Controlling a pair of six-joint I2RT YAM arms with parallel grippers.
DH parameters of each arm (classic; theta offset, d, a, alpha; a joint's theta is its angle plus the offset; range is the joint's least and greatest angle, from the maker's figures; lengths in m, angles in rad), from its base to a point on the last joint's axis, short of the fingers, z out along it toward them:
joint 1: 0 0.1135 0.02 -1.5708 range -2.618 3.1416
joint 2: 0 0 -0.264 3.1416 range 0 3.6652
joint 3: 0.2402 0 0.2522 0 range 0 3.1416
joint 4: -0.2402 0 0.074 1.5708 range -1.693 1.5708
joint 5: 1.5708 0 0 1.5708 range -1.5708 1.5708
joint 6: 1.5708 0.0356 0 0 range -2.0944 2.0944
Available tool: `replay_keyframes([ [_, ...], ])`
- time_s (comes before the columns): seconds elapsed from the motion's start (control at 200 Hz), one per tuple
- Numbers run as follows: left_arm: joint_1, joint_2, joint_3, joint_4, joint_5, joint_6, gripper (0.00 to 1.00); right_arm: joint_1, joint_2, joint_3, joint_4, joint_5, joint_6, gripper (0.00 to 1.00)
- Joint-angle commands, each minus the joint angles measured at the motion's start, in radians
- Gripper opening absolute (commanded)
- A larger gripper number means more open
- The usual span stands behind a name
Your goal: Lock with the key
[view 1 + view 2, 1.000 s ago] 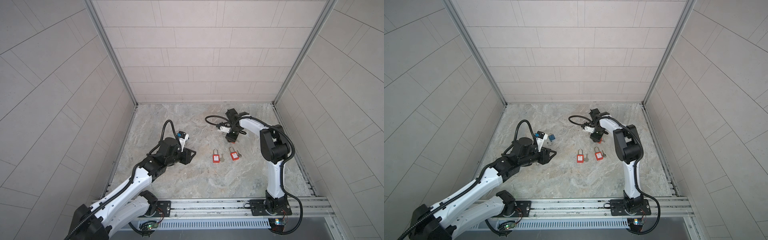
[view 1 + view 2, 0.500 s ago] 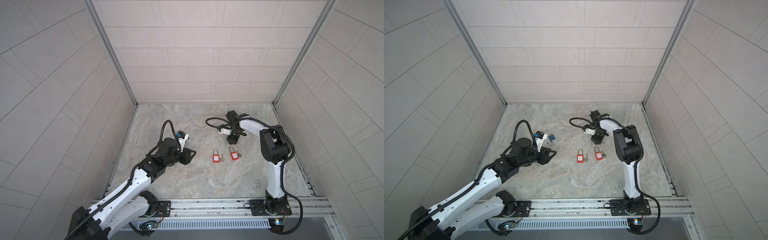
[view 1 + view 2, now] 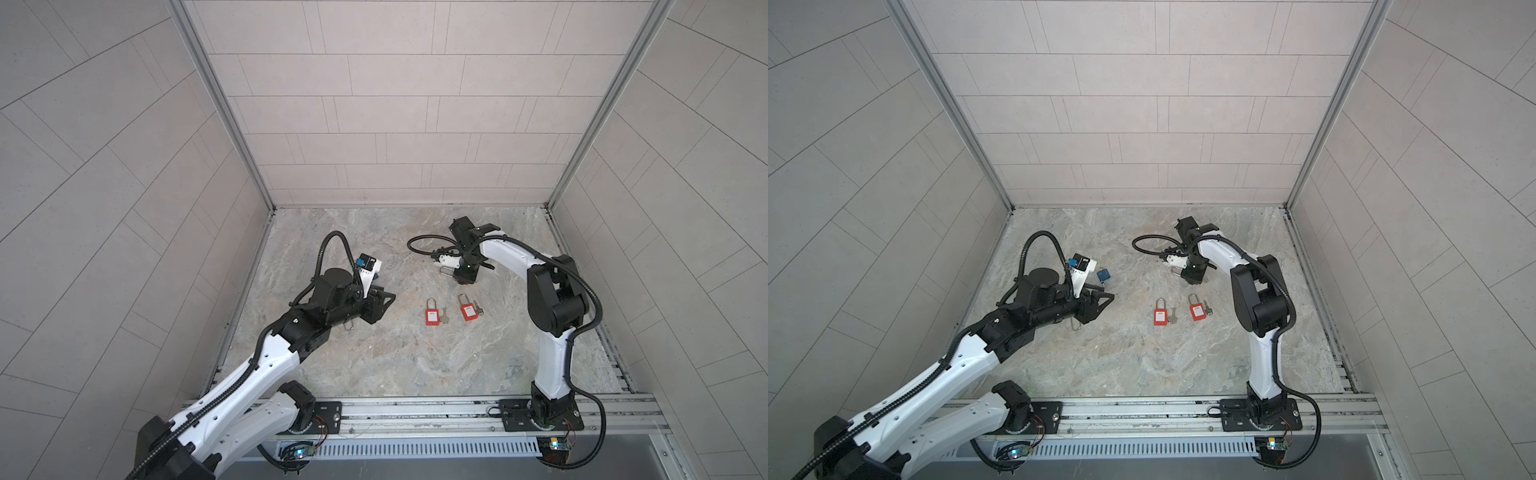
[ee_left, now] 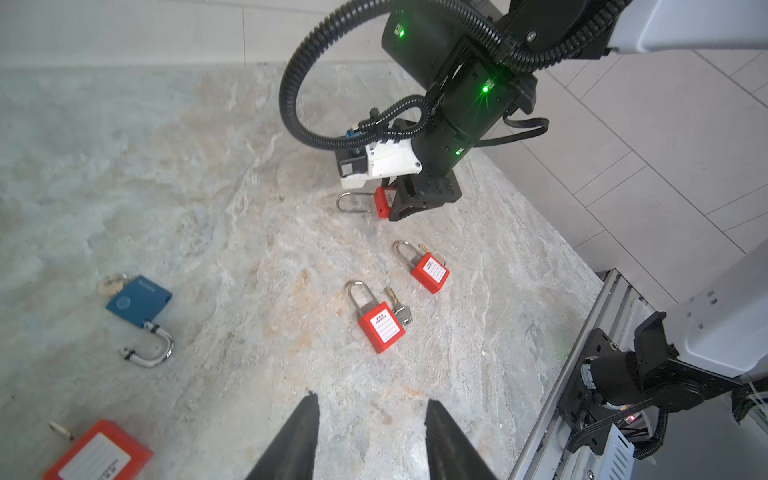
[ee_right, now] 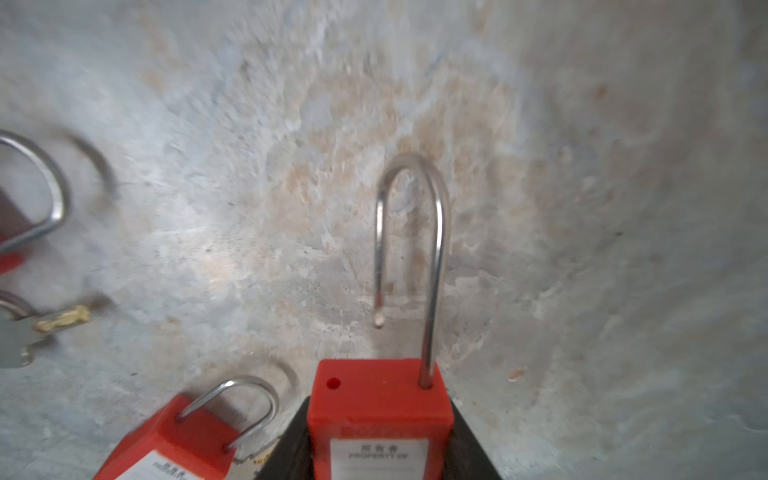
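One red plastic padlock (image 5: 380,399), steel shackle (image 5: 432,249) pointing left, sits clamped in right gripper (image 4: 409,203); left gripper (image 4: 370,415) gapes.

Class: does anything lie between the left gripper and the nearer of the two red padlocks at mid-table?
Nothing visible: only bare table lies between the left gripper and that padlock.

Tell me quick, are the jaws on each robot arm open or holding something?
Left gripper: jaws open, holding nothing.
Right gripper: jaws closed on a red padlock.
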Motion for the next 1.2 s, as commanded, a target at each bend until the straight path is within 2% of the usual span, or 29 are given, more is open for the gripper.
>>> replay_keyframes([
  [0.0,-0.003,-0.011,0.057,0.021,0.066,0.175,0.46,0.035,-0.143,0.059,-0.091,-0.069,-0.078,0.27],
  [0.155,-0.003,-0.035,0.119,0.009,0.1,0.404,0.46,0.095,-0.312,0.056,-0.134,-0.205,-0.2,0.27],
  [0.32,-0.003,-0.001,0.199,-0.086,0.133,0.559,0.47,0.151,-0.473,0.006,-0.102,-0.358,-0.202,0.27],
  [0.455,-0.003,0.054,0.27,-0.139,0.251,0.577,0.47,0.232,-0.572,-0.063,-0.062,-0.345,-0.171,0.27],
  [0.615,-0.019,0.056,0.273,-0.115,0.244,0.572,0.47,0.35,-0.622,-0.102,-0.055,-0.289,-0.137,0.28],
  [0.996,-0.054,0.05,0.242,-0.164,0.268,0.567,0.42,0.429,-0.664,-0.13,-0.013,-0.247,-0.076,0.28],
  [1.086,-0.057,0.07,0.251,-0.165,0.264,0.574,0.38,0.44,-0.66,-0.125,-0.007,-0.244,-0.07,0.28],
  [1.196,-0.057,0.085,0.26,-0.166,0.269,0.577,0.29,0.443,-0.668,-0.125,0.015,-0.239,-0.057,0.28],
])
